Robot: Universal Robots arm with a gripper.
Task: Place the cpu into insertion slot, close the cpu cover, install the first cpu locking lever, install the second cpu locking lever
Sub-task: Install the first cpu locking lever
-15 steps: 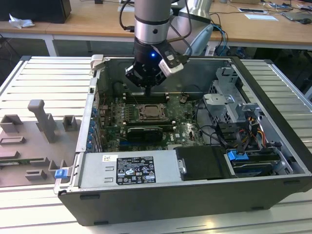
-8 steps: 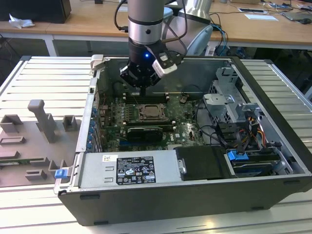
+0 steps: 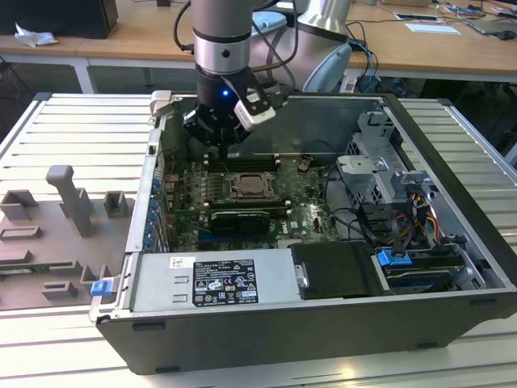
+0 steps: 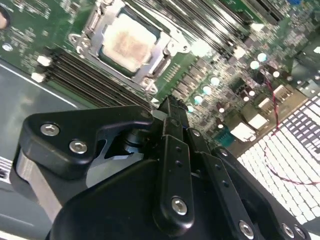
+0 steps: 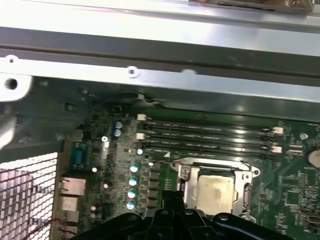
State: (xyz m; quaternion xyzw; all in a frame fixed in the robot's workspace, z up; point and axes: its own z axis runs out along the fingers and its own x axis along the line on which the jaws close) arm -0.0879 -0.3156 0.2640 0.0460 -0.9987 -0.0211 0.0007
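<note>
The cpu [image 4: 127, 42] shows its pale metal face inside the insertion slot [image 3: 250, 187] in the middle of the motherboard. The cpu cover [image 4: 161, 61], a thin silvery frame, lies flat around the chip, as also seen in the first wrist view, where the cpu [image 5: 216, 190] sits inside the cpu cover [image 5: 186, 184]. Thin metal levers run along the socket's sides; whether they are latched I cannot tell. My gripper [image 3: 220, 149] hangs above the board just beyond the socket toward the exterior view's left. Its fingertips [image 4: 170, 106] are shut together and hold nothing. The gripper [image 5: 170, 197] does not touch the socket.
Long black memory slots [image 5: 205, 135] lie between the socket and the case's back wall [image 5: 150, 65]. A black expansion card [image 3: 238, 218] sits in front of the socket. The power supply [image 3: 218, 279], drive cage [image 3: 380, 162] and cables [image 3: 355, 218] crowd the case. Grey fixtures [image 3: 73, 202] stand outside.
</note>
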